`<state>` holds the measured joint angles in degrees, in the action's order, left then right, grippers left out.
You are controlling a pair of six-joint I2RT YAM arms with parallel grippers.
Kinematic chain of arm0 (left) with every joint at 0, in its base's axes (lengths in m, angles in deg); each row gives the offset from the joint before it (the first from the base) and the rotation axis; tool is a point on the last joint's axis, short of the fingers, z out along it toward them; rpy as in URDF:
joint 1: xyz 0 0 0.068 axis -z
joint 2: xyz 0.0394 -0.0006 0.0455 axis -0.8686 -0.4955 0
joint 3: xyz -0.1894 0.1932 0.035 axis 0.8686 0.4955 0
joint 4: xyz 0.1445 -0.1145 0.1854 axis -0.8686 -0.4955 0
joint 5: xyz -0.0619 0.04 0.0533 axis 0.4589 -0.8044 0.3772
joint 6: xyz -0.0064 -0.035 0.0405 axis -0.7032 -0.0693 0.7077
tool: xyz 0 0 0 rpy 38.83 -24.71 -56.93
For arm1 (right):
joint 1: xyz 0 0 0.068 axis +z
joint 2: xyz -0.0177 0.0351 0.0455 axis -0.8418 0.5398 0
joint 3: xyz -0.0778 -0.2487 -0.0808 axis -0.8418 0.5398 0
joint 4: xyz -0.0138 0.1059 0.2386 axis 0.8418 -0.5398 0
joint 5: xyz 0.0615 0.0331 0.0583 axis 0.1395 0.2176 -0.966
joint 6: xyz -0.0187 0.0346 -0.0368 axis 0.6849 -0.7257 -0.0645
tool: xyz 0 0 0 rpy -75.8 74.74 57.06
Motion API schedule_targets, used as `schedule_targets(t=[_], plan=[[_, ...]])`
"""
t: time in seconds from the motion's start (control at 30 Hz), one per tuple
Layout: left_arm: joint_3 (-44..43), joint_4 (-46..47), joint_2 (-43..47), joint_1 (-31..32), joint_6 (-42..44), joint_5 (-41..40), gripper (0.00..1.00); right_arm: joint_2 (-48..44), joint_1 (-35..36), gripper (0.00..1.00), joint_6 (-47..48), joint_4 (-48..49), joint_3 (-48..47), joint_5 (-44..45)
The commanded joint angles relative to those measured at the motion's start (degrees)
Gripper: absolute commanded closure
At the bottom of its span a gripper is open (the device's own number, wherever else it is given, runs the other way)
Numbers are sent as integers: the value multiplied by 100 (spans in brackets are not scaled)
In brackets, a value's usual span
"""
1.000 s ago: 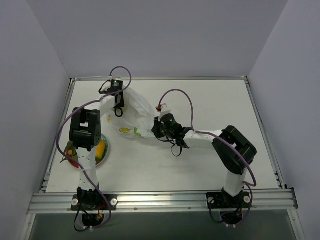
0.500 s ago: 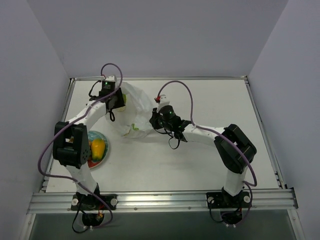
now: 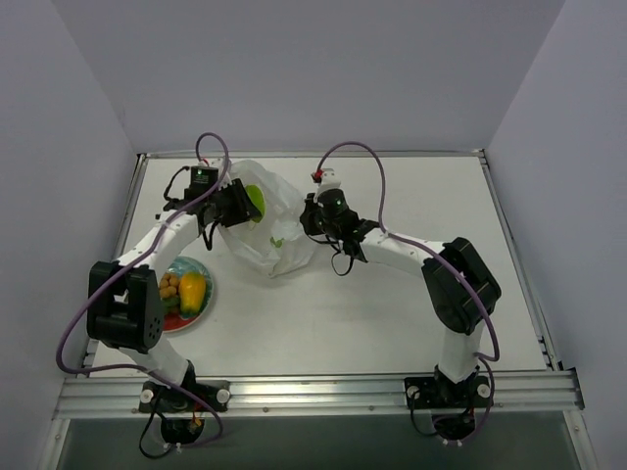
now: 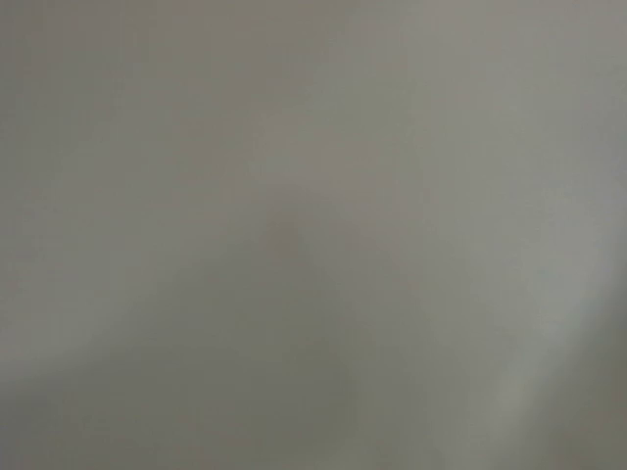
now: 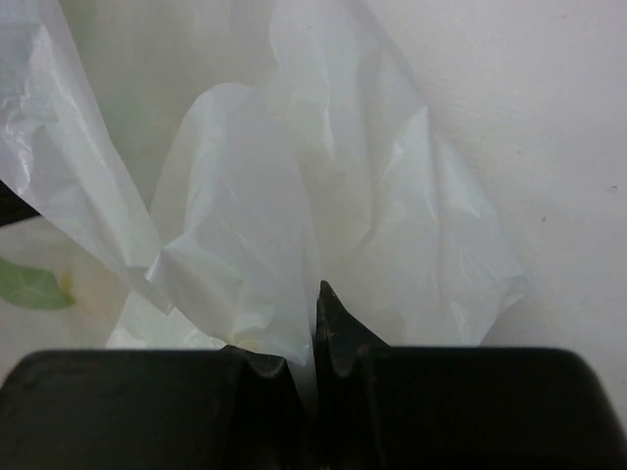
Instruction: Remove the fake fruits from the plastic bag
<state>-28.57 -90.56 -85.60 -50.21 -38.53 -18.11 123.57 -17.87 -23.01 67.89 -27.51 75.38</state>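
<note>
White table (image 3: 392, 313): green fruit (image 3: 255, 201) is now peeking from the plastic bag (image 3: 284, 235).
Right gripper (image 5: 312, 328) is pinching the bag tight; left gripper (image 3: 238, 206) is at the green fruit.

Left jaws at lime fruit (image 3: 255, 201) in plastic bag (image 3: 284, 240); right jaws at bag edge

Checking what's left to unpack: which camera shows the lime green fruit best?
Top external: the lime green fruit shows at the plastic bag beside the left gripper. Left wrist is a blank grey blur; right wrist shows mainly crinkled bag plastic.
</note>
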Motion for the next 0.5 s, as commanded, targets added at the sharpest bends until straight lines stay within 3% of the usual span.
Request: schedule_targets(t=[0.0,0.23,0.37,0.4,0.47], plan=[[-409,-755,417,-51,217,702,85,33,-97,100,-92,-84,-329,104],[64,-1407,997,-323,420,1325,85,-343,-79,100,-136,12,662,192],[618,-1223,666,-332,359,1766,76,-687,-70,99,-180,30,1200,525],[723,-1162,559,-323,332,1757,70,-731,-70,99,-163,30,1253,578],[856,-890,392,-306,210,1775,69,-828,-70,99,-154,100,1428,631]])
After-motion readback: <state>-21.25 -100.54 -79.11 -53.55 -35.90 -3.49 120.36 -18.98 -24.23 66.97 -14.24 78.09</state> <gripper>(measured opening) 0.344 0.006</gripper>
